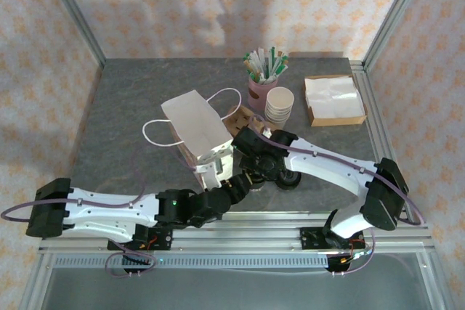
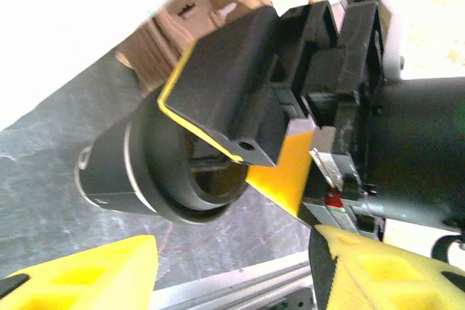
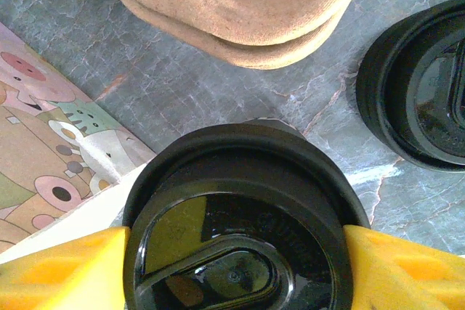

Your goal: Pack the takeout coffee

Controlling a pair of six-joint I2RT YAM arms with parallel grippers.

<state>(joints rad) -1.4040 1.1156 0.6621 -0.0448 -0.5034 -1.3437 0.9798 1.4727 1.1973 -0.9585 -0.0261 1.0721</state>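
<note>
From above, the white paper bag (image 1: pixel 192 125) lies mid-worktop (image 1: pixel 123 107) with its handles splayed, and both arms meet just near and right of it. The right end effector (image 1: pixel 254 168) sits over the takeout coffee (image 1: pixel 256 176), which is close beside the bag's near right corner, outside it. A second lidded cup stands just right of that, and the stack of paper cups (image 1: pixel 280 103), the stirrer pot (image 1: pixel 260 81) and the napkin box (image 1: pixel 334 99) stand farther back. From the left wrist, the left end effector (image 2: pixel 232 274) has its yellow fingers (image 2: pixel 80 274) spread with nothing between them. Ahead, the lidded coffee (image 2: pixel 145 172) is seen side-on, one dark finger of the other arm lying across it. From the right wrist, the right end effector (image 3: pixel 236 266) is opening around the takeout coffee (image 3: pixel 240 237), a yellow pad (image 3: pixel 65 266) at each side of its dome lid. The second cup stands far right on the stone, and a tan moulded piece (image 3: pixel 240 5) lies beyond. So the cup is not grasped, and packing is not done: it has yet to be carried to the bag's mouth, lowered in and released. Whether that mouth stands open I cannot tell.
</note>
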